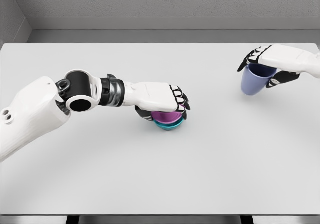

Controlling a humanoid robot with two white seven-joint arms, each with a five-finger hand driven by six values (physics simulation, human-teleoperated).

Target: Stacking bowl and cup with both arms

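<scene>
1. White and matte: table (160, 184), filling nearly the whole head view, with grey wall and floor strip beyond its far edge at 12 o'clock.
2. Near the table's middle: magenta bowl nested in a teal bowl, resting on the surface and largely covered from above.
3. Reaching in from 8 o'clock: left hand (162, 100), white-backed with black finger joints, laid over the magenta bowl; fingers curled down across the rim on the 3 o'clock side, thumb showing at the bowl's 9 o'clock side, closed around it.
4. Toward 2 o'clock, near the table's far right corner: cup (254, 82), lavender-blue, darker blue inside, tilted with its mouth turned up and toward the hand. Whether lifted off the table or touching it, cannot tell.
5. Entering from 3 o'clock: right hand (267, 64), wrapped over the cup's upper rim; black-jointed fingers showing on both sides of the cup, clamped on it.
6. Bowls and cup well apart, bare table between them.
</scene>
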